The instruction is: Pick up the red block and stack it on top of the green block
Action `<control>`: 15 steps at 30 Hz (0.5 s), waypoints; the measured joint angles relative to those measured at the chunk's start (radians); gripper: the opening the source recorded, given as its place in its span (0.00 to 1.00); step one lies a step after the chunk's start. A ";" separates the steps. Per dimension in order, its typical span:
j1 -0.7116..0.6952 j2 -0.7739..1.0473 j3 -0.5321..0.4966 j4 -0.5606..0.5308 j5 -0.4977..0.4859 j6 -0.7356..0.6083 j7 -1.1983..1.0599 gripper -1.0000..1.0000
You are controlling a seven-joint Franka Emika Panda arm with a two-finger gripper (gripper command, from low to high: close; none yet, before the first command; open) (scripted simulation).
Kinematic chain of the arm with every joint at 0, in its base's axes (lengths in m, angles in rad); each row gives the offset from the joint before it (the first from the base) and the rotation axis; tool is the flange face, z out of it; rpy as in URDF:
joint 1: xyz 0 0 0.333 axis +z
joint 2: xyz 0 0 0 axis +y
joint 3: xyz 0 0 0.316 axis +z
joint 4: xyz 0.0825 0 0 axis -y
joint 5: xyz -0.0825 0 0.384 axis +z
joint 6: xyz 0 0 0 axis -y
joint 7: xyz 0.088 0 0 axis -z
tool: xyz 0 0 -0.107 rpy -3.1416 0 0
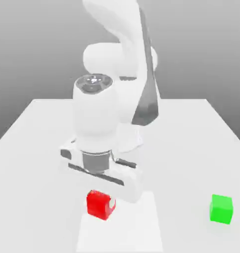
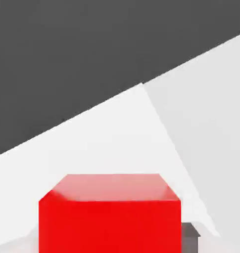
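The red block [image 1: 99, 203] is held above the white table [image 1: 191, 143] near its front edge. My gripper [image 1: 102, 200] has come straight down over it, and a white fingertip [image 1: 111, 202] presses against the side of the block facing the exterior view's right. In the hand view the red block [image 2: 109, 220] sits close up, with a dark finger pad [image 2: 191, 237] tight against its side. The gripper is shut on the block, which is now off the table. The green block [image 1: 221, 208] stands alone toward the exterior view's right, well apart from the red one.
The arm's white base and links [image 1: 121, 74] rise behind the gripper at the middle of the table. A paler strip [image 1: 136, 227] runs under the red block to the table's front edge. Open tabletop lies between the two blocks.
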State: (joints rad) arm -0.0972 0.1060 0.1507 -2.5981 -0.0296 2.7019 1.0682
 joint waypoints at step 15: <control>0.334 0.155 0.195 0.097 -0.197 0.037 -0.229 1.00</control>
